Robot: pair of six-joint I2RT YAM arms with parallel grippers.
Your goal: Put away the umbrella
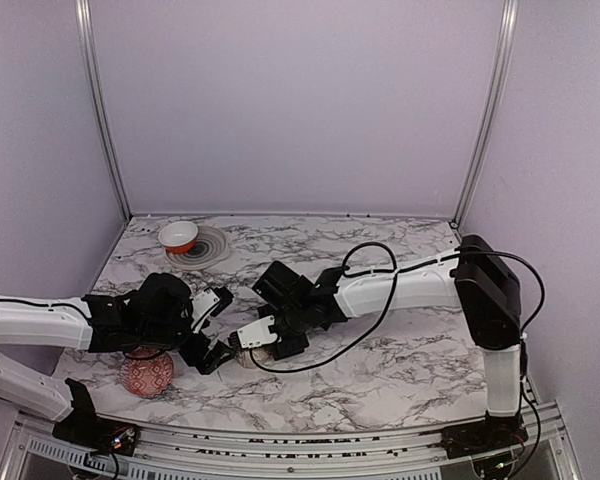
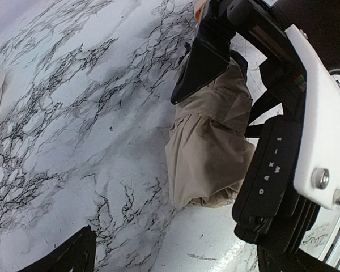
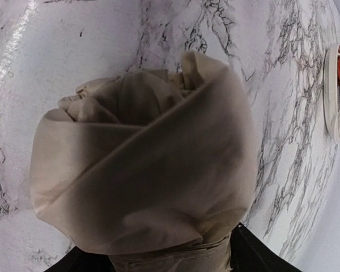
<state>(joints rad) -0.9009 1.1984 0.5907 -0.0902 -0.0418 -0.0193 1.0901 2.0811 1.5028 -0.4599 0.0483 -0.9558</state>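
The umbrella (image 3: 141,170) is judged to be mid-bundling. Its loose beige folds are best pinned by one pincer while the other is brought in low from the side, so that nothing springs open. The umbrella lies on the table (image 1: 380,370) at lower centre of the overhead view, straddled by the right pincer (image 1: 258,343); whether it is clamped or released cannot be told. The left pincer (image 1: 218,328) is held wide open and empty just to its left, near a red bowl (image 1: 146,373). Both forearms are stretched low, wrists tilted down.
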